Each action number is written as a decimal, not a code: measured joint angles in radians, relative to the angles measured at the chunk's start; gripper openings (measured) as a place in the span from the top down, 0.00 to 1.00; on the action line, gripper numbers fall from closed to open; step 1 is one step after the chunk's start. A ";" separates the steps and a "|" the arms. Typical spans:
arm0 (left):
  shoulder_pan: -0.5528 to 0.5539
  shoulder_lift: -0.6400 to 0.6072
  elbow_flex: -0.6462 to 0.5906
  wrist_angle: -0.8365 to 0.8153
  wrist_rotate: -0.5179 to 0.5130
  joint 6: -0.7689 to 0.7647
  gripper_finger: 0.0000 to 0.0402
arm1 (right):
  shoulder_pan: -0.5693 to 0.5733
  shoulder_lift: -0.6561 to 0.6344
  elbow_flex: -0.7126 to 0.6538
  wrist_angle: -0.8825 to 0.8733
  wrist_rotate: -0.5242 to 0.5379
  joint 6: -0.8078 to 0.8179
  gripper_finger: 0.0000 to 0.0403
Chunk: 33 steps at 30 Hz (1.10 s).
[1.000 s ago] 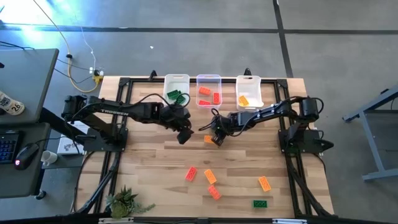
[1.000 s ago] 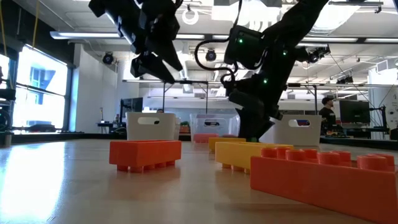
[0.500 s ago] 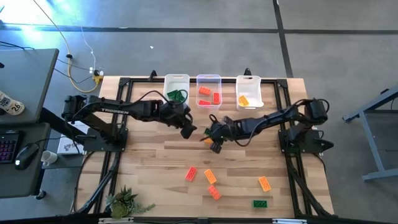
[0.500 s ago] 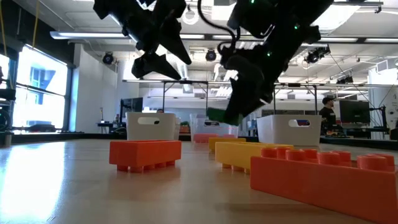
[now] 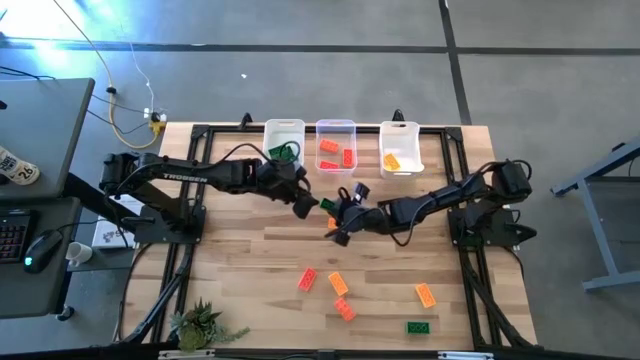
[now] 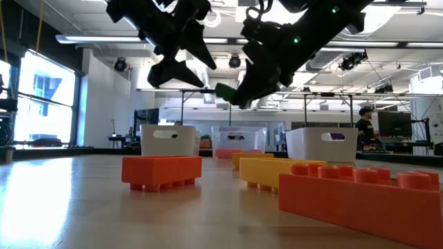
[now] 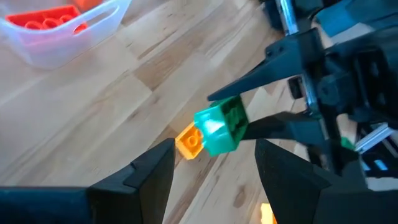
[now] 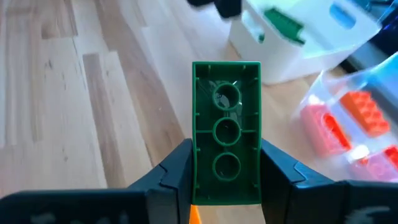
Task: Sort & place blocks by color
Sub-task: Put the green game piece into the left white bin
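A green block (image 8: 226,124) sits between the fingers of my right gripper (image 8: 225,152), above the table's middle (image 5: 328,207). My left gripper (image 7: 214,165) is open, just to the left of that block (image 7: 221,124) and pointing at it, touching nothing. In the low view the left gripper (image 6: 176,61) and right gripper (image 6: 239,86) hang high over the table. An orange block (image 7: 189,140) lies flat on the wood below them. Far-side bins hold sorted blocks: a white bin (image 5: 284,132) has green, a clear bin (image 5: 336,128) red, another white bin (image 5: 400,130) orange. My right gripper pinches the green block by its two long sides (image 8: 198,177), one finger (image 8: 174,180) on each. The block lies along the fingers, its hollow underside toward the wrist camera and its free end (image 8: 226,71) sticking out past the fingertips. It is lifted clear of the table (image 6: 225,91).
Loose blocks lie on the near half of the table: red (image 5: 307,279), orange (image 5: 339,284), red (image 5: 344,309), orange (image 5: 426,294), green (image 5: 418,326). A small plant (image 5: 200,325) stands at the near left corner. Bare wood lies between the grippers and the bins.
My right gripper has risen from the table with the green block, lifting it clear, and has swung toward the table's left, nearer my left gripper, tipping its fingers from pointing down to slanting sideways. The orange block stayed on the wood.
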 joint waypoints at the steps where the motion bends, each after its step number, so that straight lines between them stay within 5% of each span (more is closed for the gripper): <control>1: 0.000 0.000 0.000 0.013 0.000 0.000 0.48 | -0.001 0.000 0.000 0.015 0.006 -0.012 0.73; 23: 0.000 0.000 0.000 0.091 -0.009 0.017 0.49 | -0.008 0.000 0.000 0.253 0.051 -0.174 0.73; 33: 0.016 0.000 0.000 0.092 -0.012 0.066 0.68 | -0.013 0.001 0.000 0.255 0.058 -0.181 0.73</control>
